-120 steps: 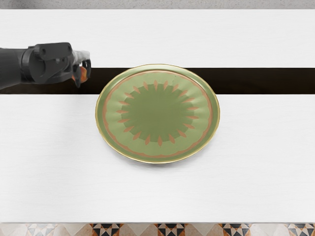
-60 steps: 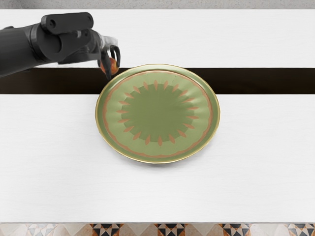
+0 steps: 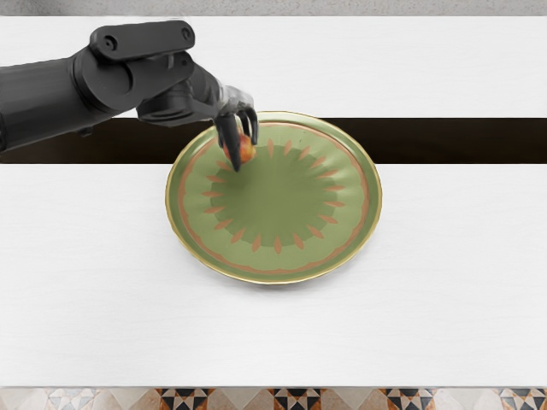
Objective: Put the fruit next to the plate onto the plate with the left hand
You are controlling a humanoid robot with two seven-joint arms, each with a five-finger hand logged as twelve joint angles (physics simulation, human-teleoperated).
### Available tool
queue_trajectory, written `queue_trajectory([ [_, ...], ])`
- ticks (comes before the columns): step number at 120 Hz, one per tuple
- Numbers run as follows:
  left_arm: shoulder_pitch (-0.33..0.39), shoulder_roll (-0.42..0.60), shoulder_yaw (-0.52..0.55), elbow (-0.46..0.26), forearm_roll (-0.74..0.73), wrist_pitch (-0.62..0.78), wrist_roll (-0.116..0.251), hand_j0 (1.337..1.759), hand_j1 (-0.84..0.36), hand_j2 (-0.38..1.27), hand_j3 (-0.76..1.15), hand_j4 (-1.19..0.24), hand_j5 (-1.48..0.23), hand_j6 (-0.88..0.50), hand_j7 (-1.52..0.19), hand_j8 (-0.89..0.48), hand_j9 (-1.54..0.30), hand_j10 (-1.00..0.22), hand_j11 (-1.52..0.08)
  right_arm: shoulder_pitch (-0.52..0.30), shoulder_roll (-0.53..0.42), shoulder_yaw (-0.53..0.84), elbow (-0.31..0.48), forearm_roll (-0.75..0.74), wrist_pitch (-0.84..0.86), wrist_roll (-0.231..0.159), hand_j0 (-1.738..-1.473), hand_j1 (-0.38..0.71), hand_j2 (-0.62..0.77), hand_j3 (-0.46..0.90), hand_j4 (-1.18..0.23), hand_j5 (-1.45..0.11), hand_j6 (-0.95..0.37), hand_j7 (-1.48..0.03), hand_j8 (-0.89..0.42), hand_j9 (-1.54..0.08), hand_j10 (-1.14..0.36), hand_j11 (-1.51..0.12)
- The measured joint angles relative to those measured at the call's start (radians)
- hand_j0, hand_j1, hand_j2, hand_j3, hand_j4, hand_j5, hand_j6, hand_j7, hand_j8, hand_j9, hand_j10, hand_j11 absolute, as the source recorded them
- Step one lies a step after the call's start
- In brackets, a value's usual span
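1. Head view: the fruit (image 3: 246,151), small and orange-red, is over the upper-left inner part of the plate (image 3: 286,260). It looks roundish and half covered, so its long axis cannot be told.
2. The left hand (image 3: 227,118) points its fingers (image 3: 229,141) downward, curled closed round the fruit.
3. The green, gold-rimmed plate lies on the white table (image 3: 273,342), spanning a dark gap.

White table (image 3: 427,299) is filling most of the view, with faint grain showing. A dark band (image 3: 461,141) is running across it left to right. Patterned tile floor (image 3: 299,399) is peeking along the bottom edge, and a grey strip (image 3: 342,7) is lying along the top. Even light is falling.
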Motion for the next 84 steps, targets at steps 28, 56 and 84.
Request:
queue_trajectory([
  [28, 0.051, -0.007, -0.103, -0.01, 0.002, -0.008, -0.034, 1.653, -0.15, 0.19, 0.0, -0.62, -0.92, -0.36, -0.87, -0.36, -0.87, -0.63, -0.87, 0.0, 0.0, 0.0, 0.0, 0.0, 0.0, 0.0, -1.658, -0.35, 0.0, 0.0, 0.0, 0.0, 0.0, 0.0, 0.0, 0.0, 0.0, 0.0],
  [56, 0.074, 0.015, -0.147, -0.011, -0.001, -0.004, -0.089, 1.656, 0.1, 0.08, 0.0, -0.27, -0.39, -0.19, -0.38, -0.19, -0.38, -0.28, -0.38, 0.0, 0.0, 0.0, 0.0, 0.0, 0.0, 0.0, -1.658, -0.35, 0.0, 0.0, 0.0, 0.0, 0.0, 0.0, 0.0, 0.0, 0.0, 0.0],
  [84, 0.182, 0.207, -0.272, -0.016, -0.001, -0.012, -0.108, 1.658, 0.24, 0.03, 0.0, -0.11, -0.16, -0.09, -0.15, -0.09, -0.15, -0.11, -0.15, 0.0, 0.0, 0.0, 0.0, 0.0, 0.0, 0.0, -1.658, -0.35, 0.0, 0.0, 0.0, 0.0, 0.0, 0.0, 0.0, 0.0, 0.0, 0.0],
])
